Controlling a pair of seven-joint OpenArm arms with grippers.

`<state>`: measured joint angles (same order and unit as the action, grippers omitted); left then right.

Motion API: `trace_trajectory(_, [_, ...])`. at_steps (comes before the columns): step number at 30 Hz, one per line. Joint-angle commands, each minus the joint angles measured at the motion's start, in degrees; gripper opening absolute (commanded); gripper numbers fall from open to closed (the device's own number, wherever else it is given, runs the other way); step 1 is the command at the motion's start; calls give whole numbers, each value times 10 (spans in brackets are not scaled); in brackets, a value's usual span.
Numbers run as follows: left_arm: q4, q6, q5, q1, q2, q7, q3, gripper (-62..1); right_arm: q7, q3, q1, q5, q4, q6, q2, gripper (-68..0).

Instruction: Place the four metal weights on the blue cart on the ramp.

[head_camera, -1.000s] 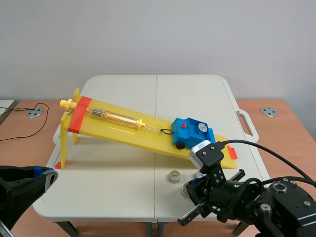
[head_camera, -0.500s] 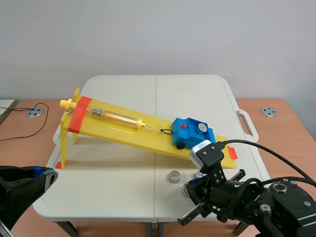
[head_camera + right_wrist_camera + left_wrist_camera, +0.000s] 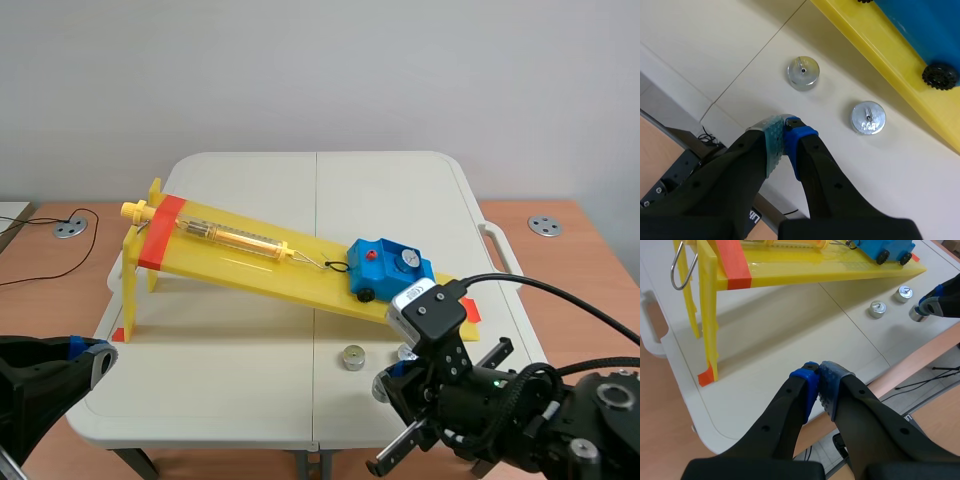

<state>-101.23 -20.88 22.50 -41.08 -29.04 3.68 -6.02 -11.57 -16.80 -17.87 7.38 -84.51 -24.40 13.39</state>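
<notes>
On the yellow ramp [image 3: 250,262], toward its low end, the blue cart [image 3: 388,268] sits with one metal weight [image 3: 407,259] on its deck. My right gripper [image 3: 785,124] holds a metal weight between its fingertips. From it, a second weight [image 3: 803,73] lies on the white table [image 3: 715,40] at about twelve o'clock and a third weight [image 3: 867,118] at three o'clock. Through the left wrist camera I see the held weight, the fourth, at that gripper's tip. My left gripper [image 3: 817,371] is closed on nothing, at seven o'clock from the ramp's high end.
</notes>
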Motion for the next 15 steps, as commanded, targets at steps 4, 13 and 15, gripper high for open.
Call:
trace_trajectory(4, [-19,-14,17,11,-5,-52,-4,-577,40,42,-27,82,-128,8,45,-669])
trace_trajectory(13, [-19,-14,17,11,-5,-52,-4,-577,35,137,-78,166,-219,-9,53,-669])
trace_trajectory(15, [-19,-14,17,11,-6,-52,-4,-577,35,160,-79,181,-234,-9,53,-669])
